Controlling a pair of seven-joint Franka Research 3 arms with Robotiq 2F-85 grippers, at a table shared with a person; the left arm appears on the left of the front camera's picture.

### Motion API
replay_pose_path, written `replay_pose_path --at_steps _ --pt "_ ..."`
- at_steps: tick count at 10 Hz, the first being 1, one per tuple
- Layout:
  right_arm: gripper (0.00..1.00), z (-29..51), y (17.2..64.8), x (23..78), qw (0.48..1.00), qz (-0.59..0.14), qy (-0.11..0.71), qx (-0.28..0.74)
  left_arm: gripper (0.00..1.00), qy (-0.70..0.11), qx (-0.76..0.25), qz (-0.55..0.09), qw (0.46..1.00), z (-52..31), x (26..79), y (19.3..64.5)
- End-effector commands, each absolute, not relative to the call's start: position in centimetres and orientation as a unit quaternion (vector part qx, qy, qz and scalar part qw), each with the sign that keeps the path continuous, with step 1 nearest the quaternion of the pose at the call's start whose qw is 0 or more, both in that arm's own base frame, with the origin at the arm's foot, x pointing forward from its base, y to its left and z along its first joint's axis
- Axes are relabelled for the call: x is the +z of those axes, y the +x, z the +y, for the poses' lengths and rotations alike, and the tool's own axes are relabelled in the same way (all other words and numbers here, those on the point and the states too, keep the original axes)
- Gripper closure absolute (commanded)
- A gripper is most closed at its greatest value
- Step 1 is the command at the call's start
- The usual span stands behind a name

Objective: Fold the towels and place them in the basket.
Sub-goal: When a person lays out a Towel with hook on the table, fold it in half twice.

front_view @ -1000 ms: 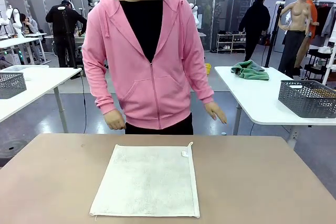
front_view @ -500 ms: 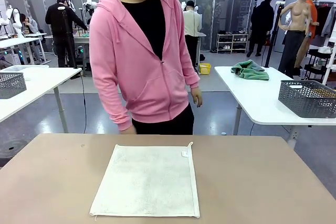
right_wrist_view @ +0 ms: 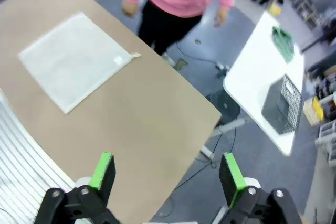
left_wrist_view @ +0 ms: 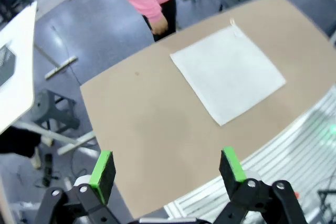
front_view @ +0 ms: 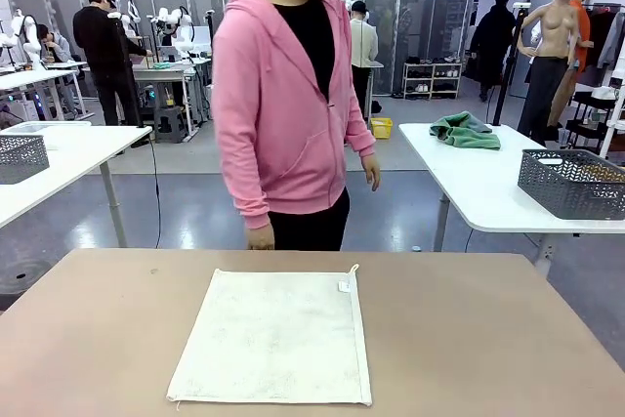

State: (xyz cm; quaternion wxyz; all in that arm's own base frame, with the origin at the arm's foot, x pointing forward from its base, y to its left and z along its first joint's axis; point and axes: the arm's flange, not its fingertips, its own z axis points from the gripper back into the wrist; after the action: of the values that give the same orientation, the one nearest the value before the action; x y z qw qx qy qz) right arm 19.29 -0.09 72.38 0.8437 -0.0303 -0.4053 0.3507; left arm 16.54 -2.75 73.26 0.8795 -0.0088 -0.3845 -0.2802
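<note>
One off-white towel (front_view: 273,334) lies flat and unfolded on the brown table (front_view: 469,329), with a small tag at its far right corner. It also shows in the left wrist view as the towel (left_wrist_view: 228,72) and in the right wrist view as the towel (right_wrist_view: 73,59). My left gripper (left_wrist_view: 168,169) hangs open high above the table's left side, holding nothing. My right gripper (right_wrist_view: 167,171) hangs open high over the right side, also holding nothing. A dark grey mesh basket (front_view: 571,183) stands on the white side table at the right, seen too as the basket (right_wrist_view: 281,103).
A person in a pink hoodie (front_view: 283,104) stands side-on at the table's far edge, one hand (front_view: 260,237) hanging near it. A dark green cloth (front_view: 467,131) lies on the right side table. Another mesh basket (front_view: 20,156) stands on a white table at left.
The person has turned from facing me to side-on and shifted slightly right, arms dropped to the sides. The towel has not moved.
</note>
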Motion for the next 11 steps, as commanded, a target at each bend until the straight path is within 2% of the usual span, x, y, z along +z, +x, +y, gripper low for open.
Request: replay_pose_path --at_steps 1,4,6,9,10,11 --pt "0.0 5.1 19.4 70.0 0.783 -0.381 -0.041 0.489 0.0 0.051 -0.404 -0.343 0.846 -5.9 72.3 17.5" --pt "0.0 13.4 20.7 64.2 0.713 -0.332 -0.02 0.616 0.0 0.096 -0.546 -0.254 0.793 -11.7 65.2 20.3" --pt "0.0 17.3 20.9 59.5 0.682 -0.279 -0.016 0.675 0.0 0.077 -0.608 -0.208 0.762 -14.2 59.9 21.4" --pt "0.0 18.6 21.8 55.0 0.667 -0.236 -0.007 0.707 0.0 0.048 -0.646 -0.206 0.733 -15.3 55.6 22.8" --pt "0.0 18.5 22.2 54.7 0.69 -0.227 -0.025 0.686 0.0 0.048 -0.645 -0.212 0.733 -15.4 55.5 22.8" --pt "0.0 19.9 21.9 56.8 0.676 -0.233 -0.017 0.699 0.0 0.058 -0.631 -0.217 0.742 -15.3 56.3 22.9"
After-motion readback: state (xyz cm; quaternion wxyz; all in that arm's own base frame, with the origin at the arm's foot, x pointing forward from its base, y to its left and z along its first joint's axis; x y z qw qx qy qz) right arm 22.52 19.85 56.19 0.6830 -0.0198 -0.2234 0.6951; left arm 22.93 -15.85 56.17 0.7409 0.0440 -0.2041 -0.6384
